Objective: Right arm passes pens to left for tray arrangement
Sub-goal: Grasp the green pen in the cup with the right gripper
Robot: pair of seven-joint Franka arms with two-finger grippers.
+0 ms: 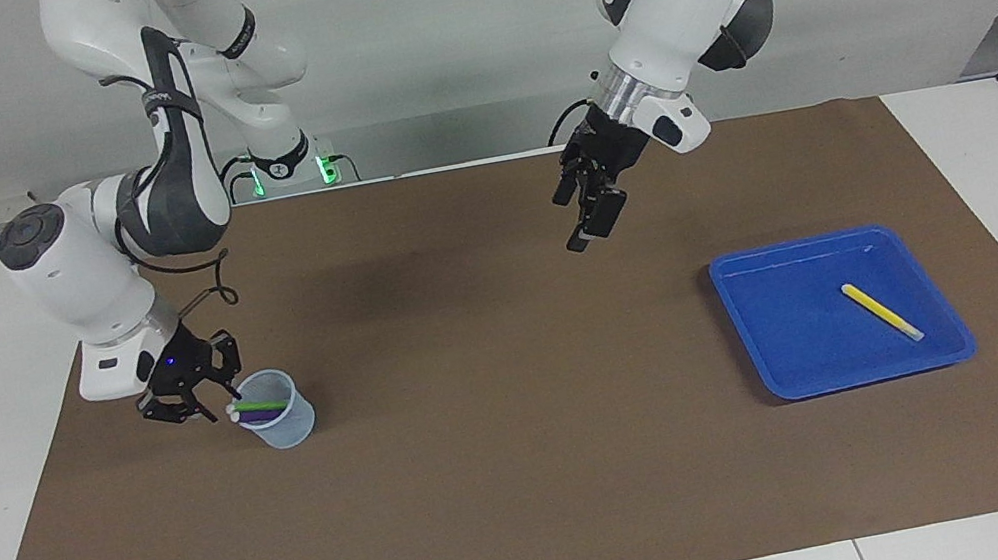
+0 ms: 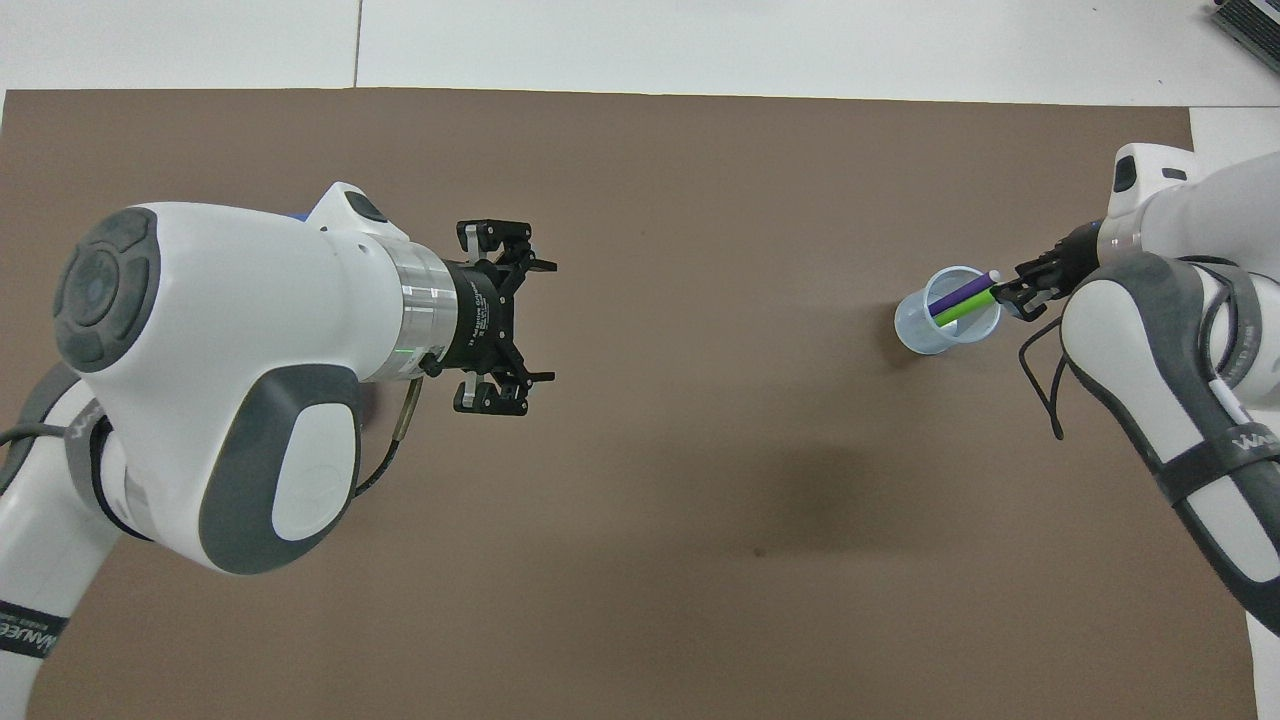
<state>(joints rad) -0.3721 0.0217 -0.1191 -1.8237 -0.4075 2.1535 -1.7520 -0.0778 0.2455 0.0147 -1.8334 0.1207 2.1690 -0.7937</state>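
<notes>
My right gripper [image 1: 197,403] is low beside the clear cup [image 1: 288,427], at the whitish ends of the green pen [image 1: 264,404] and purple pen [image 1: 263,417] that lean out of it. In the overhead view the right gripper [image 2: 1012,295] touches or nearly touches the green pen's [image 2: 965,307] end, with the purple pen [image 2: 958,292] beside it in the cup [image 2: 922,335]. My left gripper [image 1: 589,209] is open and empty, up over the mat's middle [image 2: 508,317]. The yellow pen [image 1: 881,310] lies in the blue tray [image 1: 785,323]. The left arm hides the tray in the overhead view.
A brown mat [image 1: 535,497] covers the white table. The cup stands toward the right arm's end, the tray toward the left arm's end. A loose black cable [image 1: 209,293] loops off the right arm's wrist above the cup.
</notes>
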